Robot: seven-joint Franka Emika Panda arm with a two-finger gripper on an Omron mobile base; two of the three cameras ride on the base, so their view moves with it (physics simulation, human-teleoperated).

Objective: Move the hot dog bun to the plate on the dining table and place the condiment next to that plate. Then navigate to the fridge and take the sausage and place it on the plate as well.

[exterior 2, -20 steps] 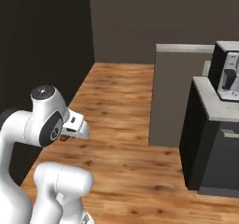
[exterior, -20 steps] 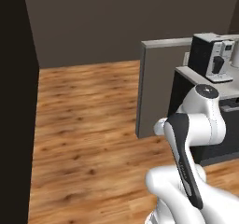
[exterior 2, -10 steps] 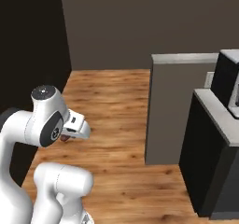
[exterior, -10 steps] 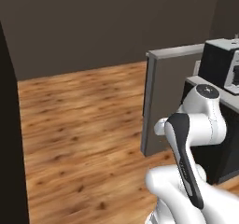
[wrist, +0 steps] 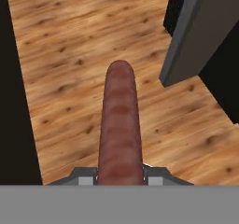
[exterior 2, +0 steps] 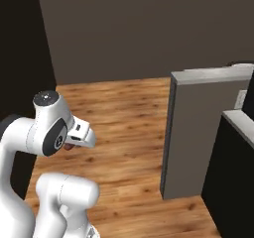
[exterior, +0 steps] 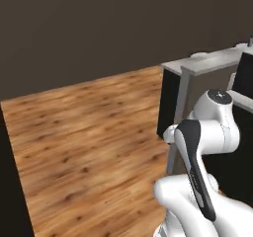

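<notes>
A dark wall backs a wide wooden floor in a rendered kitchen, with a black panel closing off one side of the scene. To the right, a grey slab-topped unit stands on the boards, its flat end facing the floor, and a black cabinet sits just beside it. The white arm rises folded in the foreground of both base views, its dark-jointed elbow held above the floor and apart from the grey unit. In the hand view the tool is clamped on the sausage, a dark red, faintly banded cylinder that reaches straight out from between the two finger tips to a rounded end. The sausage is carried in the air over the bare floorboards, near the lower corner of the grey unit but touching nothing except the tool. From the right base view, a reddish sliver can be seen beneath the white hand.
</notes>
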